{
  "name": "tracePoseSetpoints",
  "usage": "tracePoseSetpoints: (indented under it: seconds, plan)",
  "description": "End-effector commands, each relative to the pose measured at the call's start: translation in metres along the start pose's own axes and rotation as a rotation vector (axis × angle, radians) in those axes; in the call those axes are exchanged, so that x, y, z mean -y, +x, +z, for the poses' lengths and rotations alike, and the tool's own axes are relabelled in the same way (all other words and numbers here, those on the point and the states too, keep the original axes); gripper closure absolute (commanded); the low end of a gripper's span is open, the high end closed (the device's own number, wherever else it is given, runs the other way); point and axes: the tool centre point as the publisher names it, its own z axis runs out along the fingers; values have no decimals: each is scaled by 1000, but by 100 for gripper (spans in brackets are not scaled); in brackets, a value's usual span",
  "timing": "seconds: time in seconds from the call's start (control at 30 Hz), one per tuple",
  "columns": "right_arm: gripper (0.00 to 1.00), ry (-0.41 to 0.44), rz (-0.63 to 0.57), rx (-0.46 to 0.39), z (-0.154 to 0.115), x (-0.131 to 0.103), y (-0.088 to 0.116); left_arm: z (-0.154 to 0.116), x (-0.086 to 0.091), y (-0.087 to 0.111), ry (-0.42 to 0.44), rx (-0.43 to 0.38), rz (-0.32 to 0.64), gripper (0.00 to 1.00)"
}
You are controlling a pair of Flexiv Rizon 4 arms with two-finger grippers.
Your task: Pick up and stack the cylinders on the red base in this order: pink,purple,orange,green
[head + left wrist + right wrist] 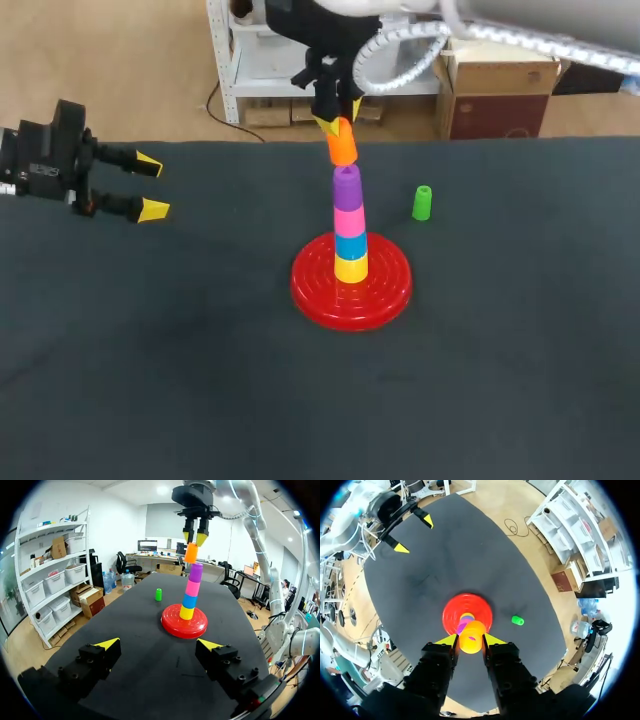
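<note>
The red base carries a stack of yellow, blue, pink and purple cylinders; the purple cylinder is on top. My right gripper hangs just above the stack, shut on the orange cylinder, which sits slightly tilted over the purple one. In the right wrist view the orange cylinder is between the yellow tips, above the red base. The green cylinder stands on the table to the right of the base. My left gripper is open at the table's far left, empty.
The dark table spreads around the base. In the left wrist view the stack and the green cylinder lie ahead of my open left gripper.
</note>
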Motion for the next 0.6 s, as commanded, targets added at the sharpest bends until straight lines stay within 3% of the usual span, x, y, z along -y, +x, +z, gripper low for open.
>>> tracePoseSetpoints:
  seconds: [0.03, 0.33, 0.6]
  plan:
    - [100, -27, 7, 561, 2, 2, 8, 0, 1, 2, -4, 5, 3, 0]
    - [100, -145, 26, 509, -8, 15, 9, 0, 1, 2, -4, 5, 3, 0]
    - [100, -237, -15, 328, -22, 25, 8, 0, 1, 2, -4, 5, 3, 0]
